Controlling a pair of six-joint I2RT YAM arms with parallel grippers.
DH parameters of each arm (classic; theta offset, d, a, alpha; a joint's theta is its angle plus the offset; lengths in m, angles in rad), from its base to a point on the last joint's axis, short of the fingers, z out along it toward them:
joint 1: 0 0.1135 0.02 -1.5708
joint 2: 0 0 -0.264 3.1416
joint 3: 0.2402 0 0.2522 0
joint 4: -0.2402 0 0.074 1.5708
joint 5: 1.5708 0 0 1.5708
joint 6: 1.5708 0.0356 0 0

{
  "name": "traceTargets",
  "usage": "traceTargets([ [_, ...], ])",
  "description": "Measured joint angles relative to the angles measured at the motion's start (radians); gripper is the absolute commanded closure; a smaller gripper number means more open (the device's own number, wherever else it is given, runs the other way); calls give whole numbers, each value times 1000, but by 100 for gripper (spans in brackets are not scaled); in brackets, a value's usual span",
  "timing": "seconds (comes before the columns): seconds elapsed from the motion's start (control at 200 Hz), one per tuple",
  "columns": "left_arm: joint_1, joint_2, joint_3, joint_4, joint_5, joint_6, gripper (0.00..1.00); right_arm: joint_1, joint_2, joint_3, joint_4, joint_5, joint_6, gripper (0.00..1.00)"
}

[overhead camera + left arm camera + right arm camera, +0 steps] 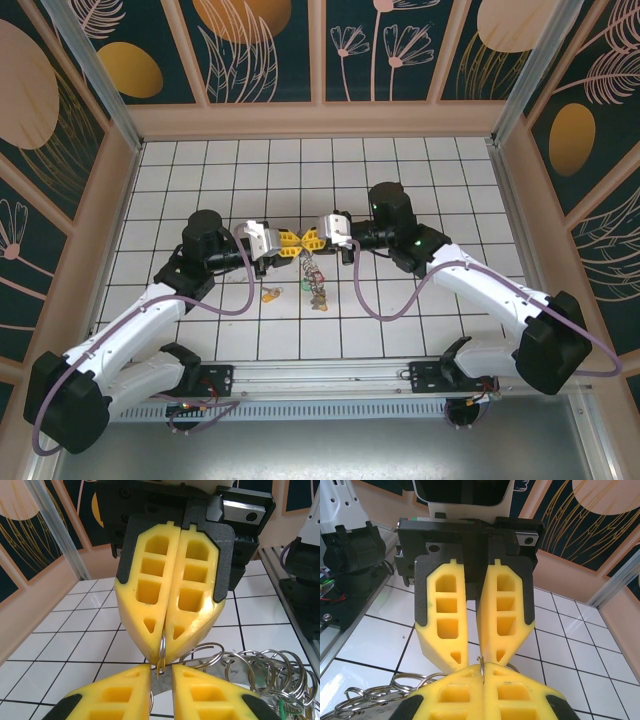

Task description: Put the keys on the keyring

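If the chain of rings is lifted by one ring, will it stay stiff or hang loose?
Probably loose: the ring chain is many linked rings and hangs from the pinched thin ring. It likely swings when moved. That thin ring looks smooth, so it may slip or twist.

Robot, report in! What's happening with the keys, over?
Right gripper shut on ring. Left gripper slightly open around it. Keys bunched nearby, one yellow key apart. Nothing blocking.

Two grippers meet: the left gripper point(293, 244) and the right gripper point(308, 242), each with two yellow fingers. Between them is one thin keyring point(161, 656). Beside the keyring trails one chain of wire rings point(250, 667), at least six loops. Down-left of the keyring lies one yellow-headed key point(270, 295); other keys are too small to count.
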Motion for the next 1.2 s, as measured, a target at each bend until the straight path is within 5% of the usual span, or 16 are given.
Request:
traceTargets([
  [0.17, 5, 4, 0, 2, 0, -11, 82, 10, 2, 0, -1, 31, -14, 100],
  [0.285, 12, 18, 0, -1, 0, -25, 100, 19, 10, 4, -20, 68, -43, 100],
  [0.576, 18, 42, 13, -47, -31, -3, 100, 26, 24, 16, -63, 137, -80, 100],
  [0.946, 2, 79, 99, -232, -135, 108, 100, 31, 80, 114, -240, 252, -132, 78],
  [1.201, 0, 114, 138, -317, -162, 161, 100, 21, 109, 126, -323, 290, -132, 77],
])
